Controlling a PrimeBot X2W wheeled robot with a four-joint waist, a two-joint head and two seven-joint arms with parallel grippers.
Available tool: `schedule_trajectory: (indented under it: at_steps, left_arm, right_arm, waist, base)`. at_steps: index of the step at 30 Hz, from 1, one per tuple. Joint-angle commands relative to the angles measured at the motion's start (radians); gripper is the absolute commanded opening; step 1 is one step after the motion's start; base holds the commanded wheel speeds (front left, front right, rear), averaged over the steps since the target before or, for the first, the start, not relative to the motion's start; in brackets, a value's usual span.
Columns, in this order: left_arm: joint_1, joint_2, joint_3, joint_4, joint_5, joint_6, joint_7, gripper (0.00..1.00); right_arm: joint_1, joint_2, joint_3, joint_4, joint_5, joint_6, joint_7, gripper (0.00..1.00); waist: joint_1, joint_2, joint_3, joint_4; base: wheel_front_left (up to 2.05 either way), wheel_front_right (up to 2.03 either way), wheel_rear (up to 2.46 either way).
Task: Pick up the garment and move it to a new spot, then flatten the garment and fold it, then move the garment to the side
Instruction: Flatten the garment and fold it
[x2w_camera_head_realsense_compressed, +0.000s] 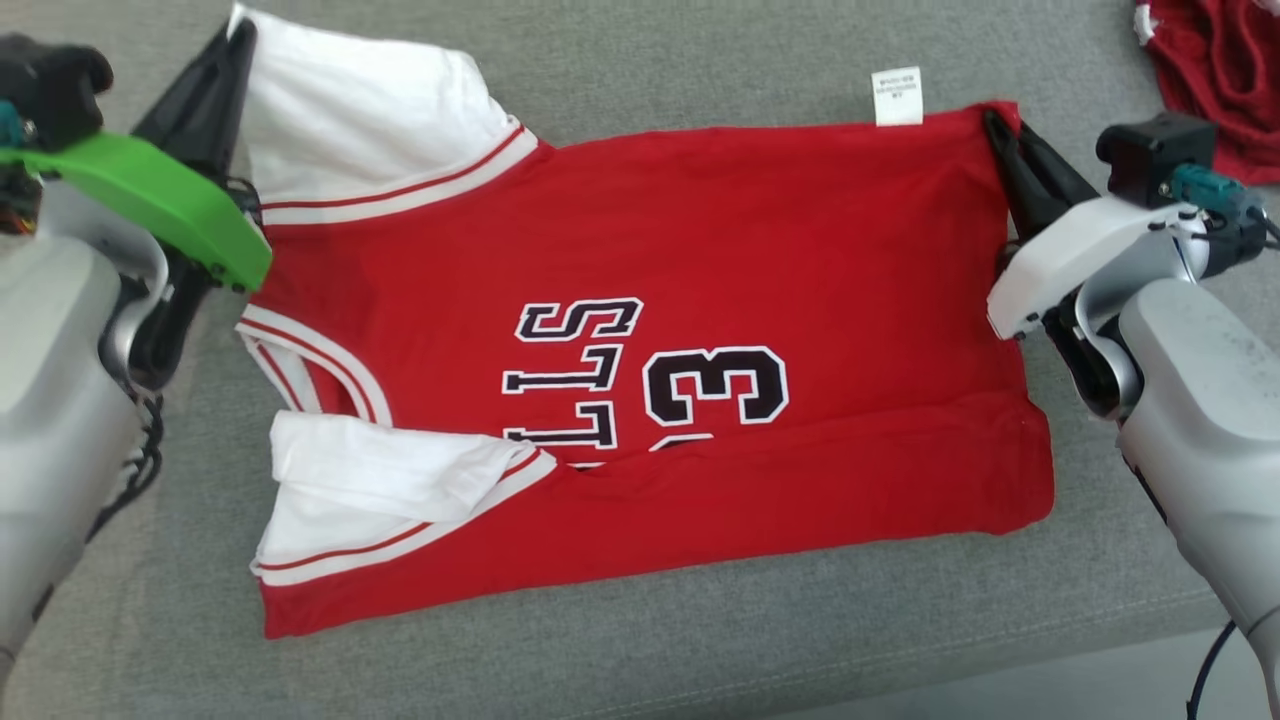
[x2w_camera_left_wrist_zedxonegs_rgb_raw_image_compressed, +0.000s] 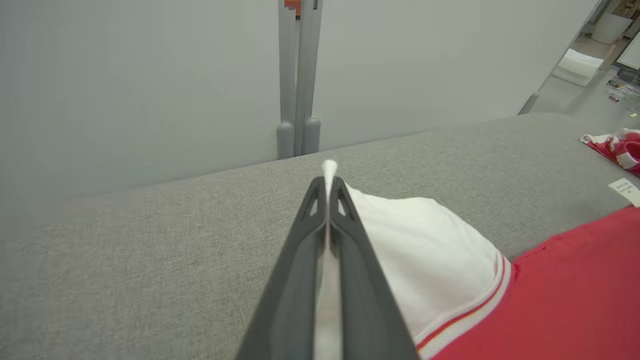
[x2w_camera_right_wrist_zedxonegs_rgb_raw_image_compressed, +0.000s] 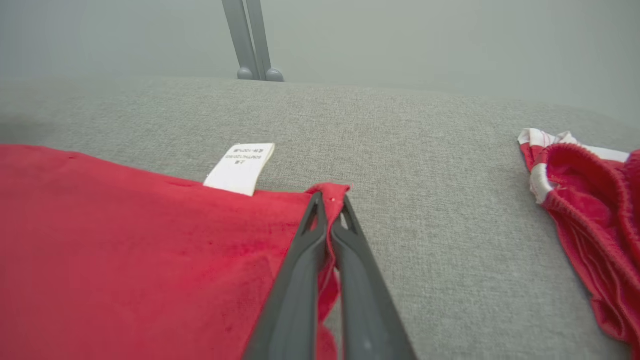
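The head view looks steeply down from above the couch's (x2w_camera_head_realsense_compressed: 640, 640) near edge and takes in the whole jersey (x2w_camera_head_realsense_compressed: 720, 250). Each wrist view sits low and close at a far jersey corner, left at the sleeve, right at the hem, facing the couch's far edge and the wall (x2w_camera_left_wrist_zedxonegs_rgb_raw_image_compressed: 125, 75). All three share the label (x2w_camera_head_realsense_compressed: 897, 96); both wrist views share the post (x2w_camera_left_wrist_zedxonegs_rgb_raw_image_compressed: 298, 75).

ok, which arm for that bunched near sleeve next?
Probably left: the near sleeve lies on its side; left end effector pinches the far sleeve. Right end effector holds the jersey at the opposite corner.
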Motion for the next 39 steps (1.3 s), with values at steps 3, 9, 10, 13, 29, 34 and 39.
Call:
schedule_trajectory:
  at_steps: [3, 9, 10, 13, 29, 34, 39]
  left_arm:
    - [0.086, 0.006, 0.074, -0.088, 0.032, 0.028, -0.007, 0.00]
    - [0.289, -0.011, 0.215, -0.261, 0.105, 0.082, -0.006, 0.00]
    - [0.329, -0.017, 0.238, -0.288, 0.111, 0.090, -0.007, 0.00]
    - [0.426, -0.032, 0.283, -0.348, 0.152, 0.106, -0.007, 0.00]
    - [0.808, -0.164, 0.489, -0.442, 0.286, 0.115, -0.007, 0.00]
    - [0.857, -0.197, 0.538, -0.447, 0.336, 0.119, -0.007, 1.00]
    - [0.882, -0.237, 0.612, -0.470, 0.416, 0.114, -0.007, 1.00]
  right_arm:
    - [0.048, -0.007, -0.029, -0.014, -0.025, 0.000, -0.021, 0.00]
    - [0.135, 0.004, -0.095, -0.042, -0.068, 0.000, -0.036, 0.00]
    - [0.151, 0.007, -0.107, -0.049, -0.072, 0.000, -0.038, 0.00]
    - [0.198, 0.011, -0.145, -0.068, -0.087, 0.000, -0.040, 0.00]
    - [0.546, 0.081, -0.361, -0.297, -0.151, 0.000, -0.041, 0.00]
    - [0.611, 0.095, -0.374, -0.340, -0.146, 0.000, -0.041, 1.00]
    - [0.637, 0.098, -0.392, -0.403, -0.136, 0.000, -0.041, 1.00]
  waist:
    - [0.0000, 0.0000, -0.042, 0.036]
    - [0.0000, 0.0000, -0.074, 0.053]
    - [0.0000, 0.0000, -0.079, 0.055]
    - [0.0000, 0.0000, -0.089, 0.063]
    - [0.0000, 0.0000, -0.165, 0.077]
    - [0.0000, 0.0000, -0.182, 0.077]
    - [0.0000, 0.0000, -0.199, 0.077]
  base:
    - [0.00, 0.00, 0.00]
    - [0.00, 0.00, 0.00]
    - [0.00, 0.00, 0.00]
    - [0.00, 0.00, 0.00]
    - [0.00, 0.00, 0.00]
    - [0.00, 0.00, 0.00]
    - [0.00, 0.00, 0.00]
